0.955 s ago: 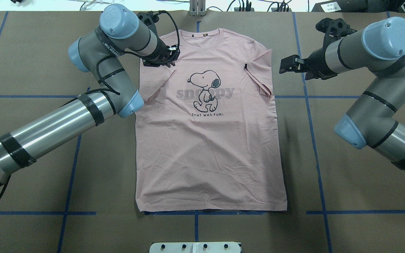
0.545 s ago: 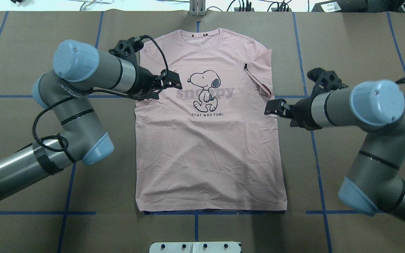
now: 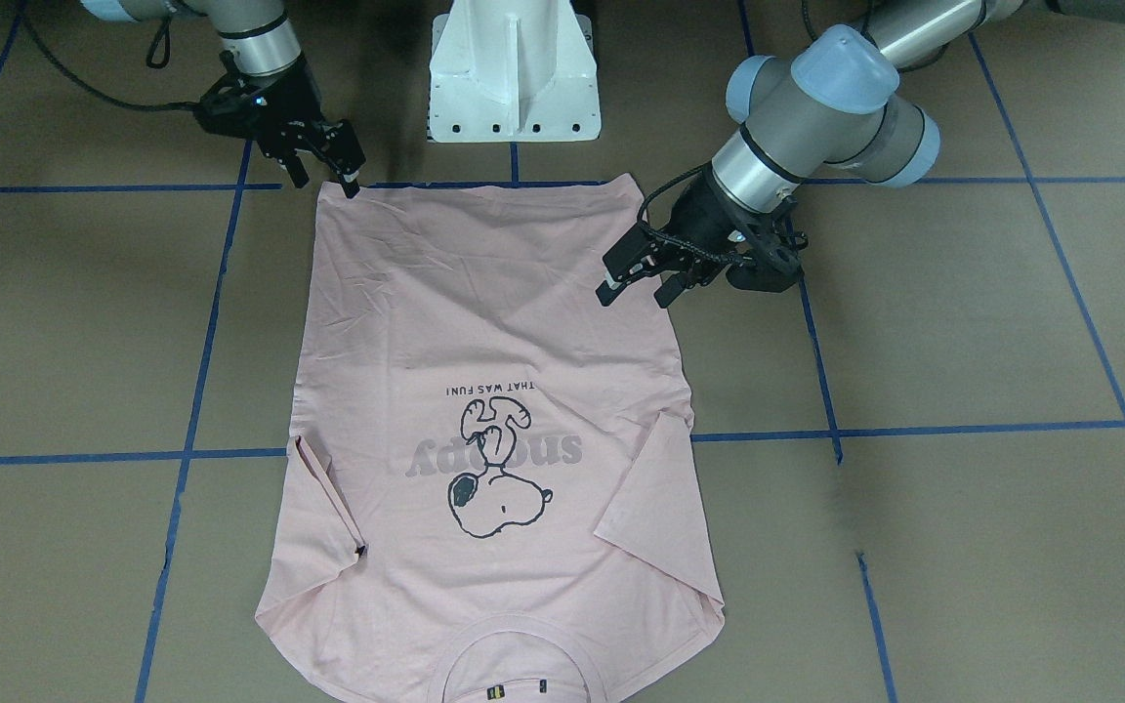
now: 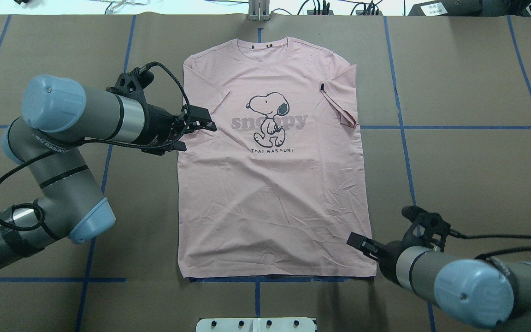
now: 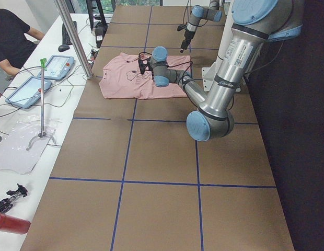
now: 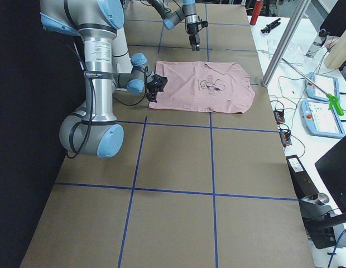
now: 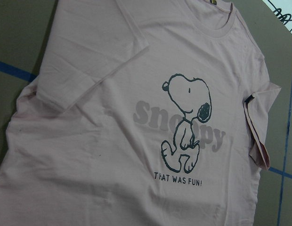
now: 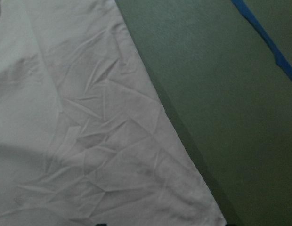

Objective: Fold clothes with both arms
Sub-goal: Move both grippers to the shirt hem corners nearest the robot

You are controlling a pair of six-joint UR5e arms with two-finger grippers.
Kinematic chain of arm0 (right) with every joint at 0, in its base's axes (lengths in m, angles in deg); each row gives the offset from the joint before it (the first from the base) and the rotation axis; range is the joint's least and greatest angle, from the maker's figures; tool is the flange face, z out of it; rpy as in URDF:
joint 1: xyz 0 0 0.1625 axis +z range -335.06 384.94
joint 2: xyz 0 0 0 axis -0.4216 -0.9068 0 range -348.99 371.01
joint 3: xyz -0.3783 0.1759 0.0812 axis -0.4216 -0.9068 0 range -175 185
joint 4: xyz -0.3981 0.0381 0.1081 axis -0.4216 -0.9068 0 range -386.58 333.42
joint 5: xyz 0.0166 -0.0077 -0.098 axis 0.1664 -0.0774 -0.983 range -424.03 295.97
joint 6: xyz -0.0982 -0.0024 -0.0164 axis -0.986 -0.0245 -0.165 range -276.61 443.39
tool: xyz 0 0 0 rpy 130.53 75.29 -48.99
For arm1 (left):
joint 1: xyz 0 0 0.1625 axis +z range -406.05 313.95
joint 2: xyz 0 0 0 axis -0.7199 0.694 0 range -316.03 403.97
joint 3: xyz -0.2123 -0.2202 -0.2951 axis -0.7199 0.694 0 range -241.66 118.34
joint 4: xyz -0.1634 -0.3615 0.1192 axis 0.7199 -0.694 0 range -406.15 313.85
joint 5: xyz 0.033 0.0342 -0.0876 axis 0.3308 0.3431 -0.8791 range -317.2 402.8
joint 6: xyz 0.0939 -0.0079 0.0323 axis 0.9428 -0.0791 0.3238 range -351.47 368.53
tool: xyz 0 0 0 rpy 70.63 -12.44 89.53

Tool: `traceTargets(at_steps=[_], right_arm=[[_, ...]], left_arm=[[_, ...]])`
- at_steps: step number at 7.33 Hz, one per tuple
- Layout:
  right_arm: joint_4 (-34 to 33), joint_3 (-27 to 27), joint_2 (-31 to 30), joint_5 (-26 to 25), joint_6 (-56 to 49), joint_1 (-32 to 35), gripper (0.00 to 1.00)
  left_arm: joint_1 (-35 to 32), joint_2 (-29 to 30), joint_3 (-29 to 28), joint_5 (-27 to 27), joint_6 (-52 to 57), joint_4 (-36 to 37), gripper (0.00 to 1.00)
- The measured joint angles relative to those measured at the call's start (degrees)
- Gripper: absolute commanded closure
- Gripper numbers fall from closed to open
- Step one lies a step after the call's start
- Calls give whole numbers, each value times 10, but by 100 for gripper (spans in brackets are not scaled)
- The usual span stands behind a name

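One pink T-shirt [image 3: 484, 322] lies flat on the tabletop [image 3: 963, 322] in the front-facing view, hem toward the robot. The left tool [image 3: 636, 292] and right tool [image 3: 328, 183] are both open at its edges. Overhead, its long axis runs away from the robot. The left wrist view reads "snoopy", "THAT WAS FUN!".

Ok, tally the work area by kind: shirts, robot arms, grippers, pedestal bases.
T-shirt: 1
Robot arms: 2, left arm and right arm
Grippers: 2, left gripper and right gripper
Pedestal base: 1
Total: 6
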Motion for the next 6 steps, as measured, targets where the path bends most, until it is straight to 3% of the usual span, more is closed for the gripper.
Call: traceTargets(at_steps=[2,6], right_arm=[[-26,-5,0,-42,66,-45,23],[-31,-32,6,-44,84,-52,27]], left_arm=[[0,-7,0,3,-4,0,0],[0,-8,0,4,-6,0,0]])
